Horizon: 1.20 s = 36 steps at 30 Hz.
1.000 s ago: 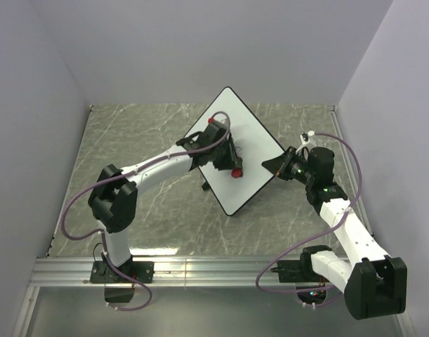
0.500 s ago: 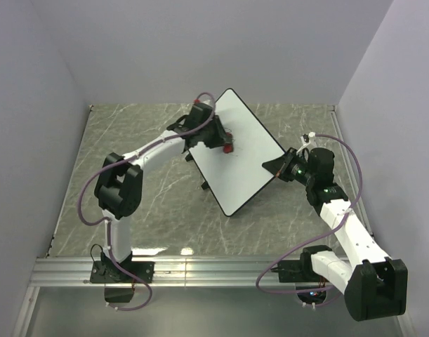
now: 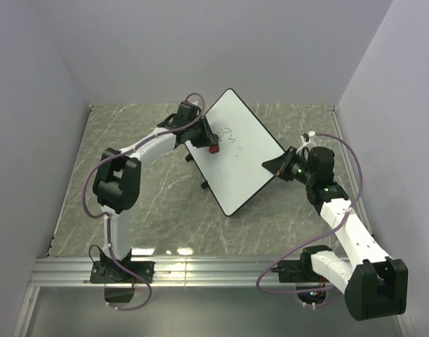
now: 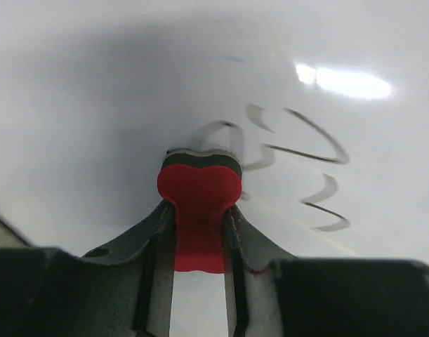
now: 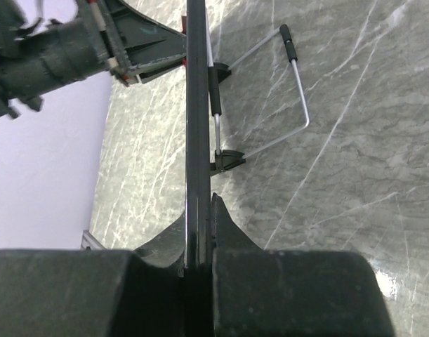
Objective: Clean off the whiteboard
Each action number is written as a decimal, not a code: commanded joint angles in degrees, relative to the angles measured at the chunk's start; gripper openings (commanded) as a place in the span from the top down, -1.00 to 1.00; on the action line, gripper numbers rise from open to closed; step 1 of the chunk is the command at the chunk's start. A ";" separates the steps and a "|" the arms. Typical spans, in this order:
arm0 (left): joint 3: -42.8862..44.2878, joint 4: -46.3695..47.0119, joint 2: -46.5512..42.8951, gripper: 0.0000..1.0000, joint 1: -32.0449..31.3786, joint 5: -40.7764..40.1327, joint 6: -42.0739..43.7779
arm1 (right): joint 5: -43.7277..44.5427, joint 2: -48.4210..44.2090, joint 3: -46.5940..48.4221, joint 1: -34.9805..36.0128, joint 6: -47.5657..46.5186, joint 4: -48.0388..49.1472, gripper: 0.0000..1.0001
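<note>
- A grey stone-look table [image 3: 130, 147] is seen under everything, with plain walls around it.
- The left arm [image 3: 147, 149] is stretched from the near left up toward the far middle of the table.
- The left claw [image 3: 210, 143] is squeezed shut on a small red eraser [image 4: 199, 193], which is held between the two fingers.
- The eraser's dark bottom is pressed flat on the white face of the board.
- Black scribbled lines [image 4: 298, 144] are seen on the board just to the right of the eraser, close to it.
- The whiteboard [image 3: 246, 165] is found at the far middle of the table, between the two arms. It is turned like a diamond in the top view, with one corner pointing away.
- A bent wire stand [image 5: 298, 91] is seen on the back side of the board, over the table.
- The right claw [image 3: 279, 167] is clamped on the thin black edge of the whiteboard at its right corner.
- The right arm [image 3: 347, 232] is bent up from the near right.
</note>
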 commanded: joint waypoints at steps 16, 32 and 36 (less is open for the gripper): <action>9.27 -7.50 3.16 0.99 -11.41 3.09 2.16 | -2.81 2.36 1.48 1.72 -4.78 -9.71 1.00; 22.14 -14.02 17.95 0.99 1.70 5.29 7.79 | -0.43 -1.78 1.13 1.72 -4.96 -14.20 1.00; 18.24 -13.91 12.15 0.99 -2.24 7.40 9.45 | -0.96 -0.02 1.48 1.63 -4.61 -12.71 1.00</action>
